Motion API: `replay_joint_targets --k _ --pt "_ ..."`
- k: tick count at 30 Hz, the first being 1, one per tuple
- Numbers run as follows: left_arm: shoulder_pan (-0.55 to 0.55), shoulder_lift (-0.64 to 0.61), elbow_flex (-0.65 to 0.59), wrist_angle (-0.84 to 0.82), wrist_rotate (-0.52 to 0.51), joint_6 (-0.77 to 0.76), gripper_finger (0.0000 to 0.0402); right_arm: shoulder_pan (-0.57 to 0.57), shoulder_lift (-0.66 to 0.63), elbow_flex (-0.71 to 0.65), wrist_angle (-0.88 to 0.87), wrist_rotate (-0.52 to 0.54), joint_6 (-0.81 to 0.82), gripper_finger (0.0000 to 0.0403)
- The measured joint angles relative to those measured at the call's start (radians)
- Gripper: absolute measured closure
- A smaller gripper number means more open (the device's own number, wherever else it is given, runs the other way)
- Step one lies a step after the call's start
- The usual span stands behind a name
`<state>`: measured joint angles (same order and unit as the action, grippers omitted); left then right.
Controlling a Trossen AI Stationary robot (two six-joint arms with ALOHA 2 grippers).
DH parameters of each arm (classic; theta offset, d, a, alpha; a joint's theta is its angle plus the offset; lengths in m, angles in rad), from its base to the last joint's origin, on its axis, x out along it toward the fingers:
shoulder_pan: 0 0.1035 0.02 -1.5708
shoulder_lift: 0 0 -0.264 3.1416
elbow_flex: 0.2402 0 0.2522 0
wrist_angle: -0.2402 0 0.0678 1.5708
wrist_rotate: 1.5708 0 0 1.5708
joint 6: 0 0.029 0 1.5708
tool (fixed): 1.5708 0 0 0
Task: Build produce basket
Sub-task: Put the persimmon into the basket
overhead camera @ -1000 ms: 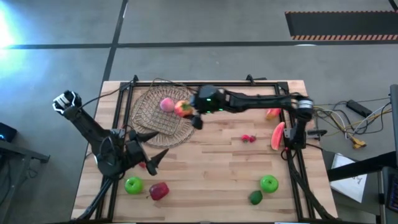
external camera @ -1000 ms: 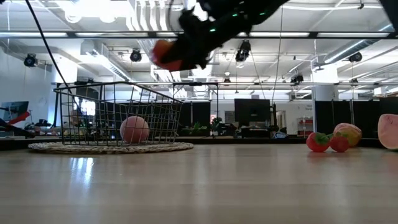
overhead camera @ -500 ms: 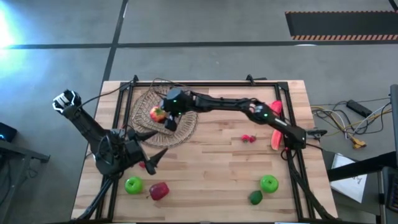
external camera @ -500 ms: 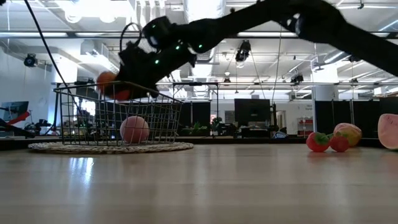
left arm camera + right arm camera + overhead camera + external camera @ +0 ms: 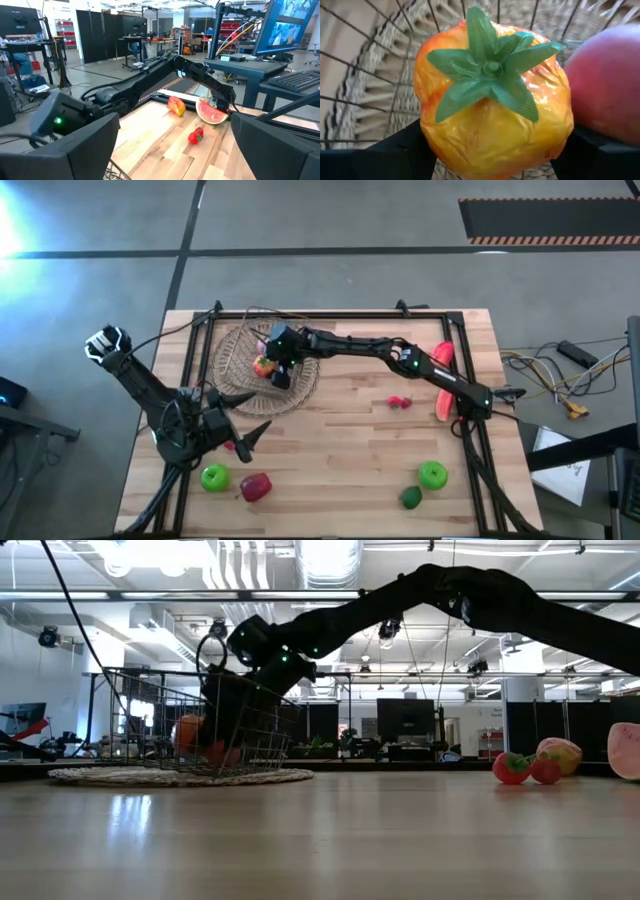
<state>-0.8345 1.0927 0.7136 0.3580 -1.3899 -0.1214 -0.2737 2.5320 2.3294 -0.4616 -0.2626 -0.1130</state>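
Observation:
The wire basket stands on the round woven mat at the table's far left. My right gripper reaches down inside the basket, shut on the orange tomato. The pink peach lies beside the tomato in the basket. My left gripper waits open over the table's near left part, touching nothing. Loose on the table are two green apples, a red apple, a dark green piece, red berries and a watermelon slice. My right gripper pinches the orange tomato between its two fingers, one on each side of its body. Its green leafy top faces the wrist camera. The fingers slant down from the table's right. The tomato sits low inside the basket; whether it touches the floor I cannot tell.
An orange-yellow fruit lies by the far right rail, near the watermelon slice. A small red piece sits by my left gripper. The middle of the wooden table is bare. Black rails border the table.
My right gripper has carried the tomato from above the basket's right edge toward the table's left and down into the basket, beside the peach. It has stayed shut on the tomato. The basket has shifted slightly on the mat.

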Motion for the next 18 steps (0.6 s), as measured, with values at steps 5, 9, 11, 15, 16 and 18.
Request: replay_joint_targets --k 5,9,11,15,16,18 --pt "0.0 0.0 0.0 0.0 0.0 0.004 0.0033 0.0 0.003 -0.009 -0.013 0.0 -0.019 0.011" --pt "0.0 0.0 0.0 0.0 0.0 0.004 0.0033 0.0 0.003 -0.01 -0.013 0.0 -0.033 0.009" --pt "0.0 0.0 0.0 0.0 0.0 0.004 0.0033 0.0 0.003 -0.01 -0.013 0.001 -0.041 0.0077" --pt "0.0 0.0 0.0 0.0 -0.001 0.006 0.0033 0.0 0.003 -0.011 -0.012 0.001 -0.043 0.0046" --pt "0.0 0.0 0.0 0.0 -0.001 0.006 0.0033 0.0 0.003 -0.011 -0.011 0.001 -0.043 0.0039" --pt "0.0 0.0 0.0 -0.001 -0.001 0.007 0.0033 0.0 0.003 -0.011 -0.007 0.001 -0.044 0.0029"
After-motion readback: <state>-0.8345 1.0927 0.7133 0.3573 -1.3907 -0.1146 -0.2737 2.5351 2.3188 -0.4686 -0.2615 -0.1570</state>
